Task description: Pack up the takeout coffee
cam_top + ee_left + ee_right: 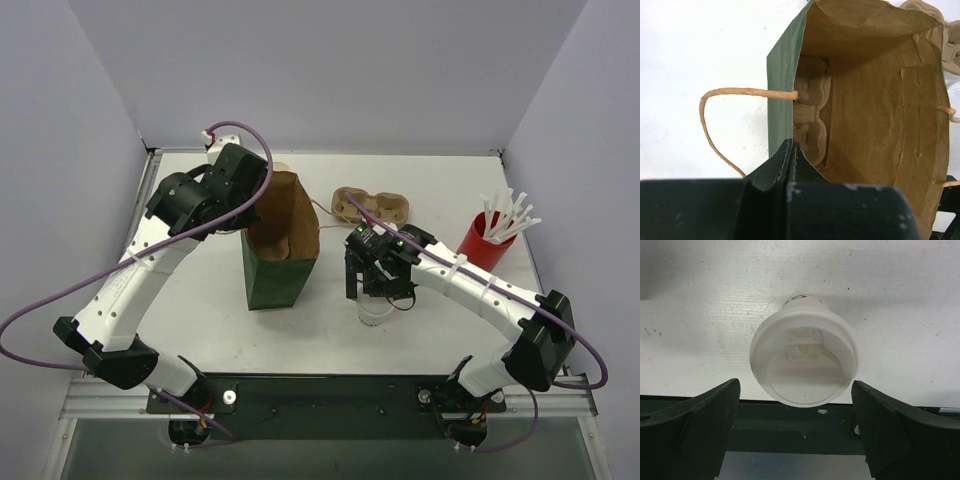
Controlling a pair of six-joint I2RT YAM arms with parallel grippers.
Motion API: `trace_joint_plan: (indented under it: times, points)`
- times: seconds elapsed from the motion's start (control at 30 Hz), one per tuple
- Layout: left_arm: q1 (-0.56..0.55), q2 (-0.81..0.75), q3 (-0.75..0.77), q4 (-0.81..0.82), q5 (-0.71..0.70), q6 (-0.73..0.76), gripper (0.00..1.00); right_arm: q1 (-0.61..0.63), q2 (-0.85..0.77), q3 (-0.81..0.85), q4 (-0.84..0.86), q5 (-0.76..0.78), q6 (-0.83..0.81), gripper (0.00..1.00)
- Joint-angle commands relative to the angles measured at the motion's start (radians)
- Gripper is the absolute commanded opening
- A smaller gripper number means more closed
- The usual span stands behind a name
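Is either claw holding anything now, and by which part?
The left claw is shut on the paper bag, pinching the top rim of its green side wall. The right claw is open over the lidded coffee cup, holding nothing.

I count one lidded coffee cup (804, 360), one paper bag (270, 280), one cardboard carrier (372, 205) on the table, a second carrier (810, 117) inside the bag, and one red cup (484, 247) of straws (506, 217) too bunched to count.

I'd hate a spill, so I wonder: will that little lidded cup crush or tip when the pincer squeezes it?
The paper cup likely dents under a hard squeeze. Its lid overhangs the narrower body, so a high nudge may tip it.
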Motion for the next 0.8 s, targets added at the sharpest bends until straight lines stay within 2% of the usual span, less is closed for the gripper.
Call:
trace_joint_plan:
  times: [0.0, 0.77]
  points:
    - [0.006, -0.003, 0.050, 0.017, 0.003, 0.019, 0.00, 0.009, -0.028, -0.012, -0.013, 0.089, 0.041, 0.88]
    - [0.006, 0.009, 0.053, 0.019, 0.012, 0.025, 0.00, 0.015, -0.011, -0.052, 0.029, 0.086, 0.031, 0.87]
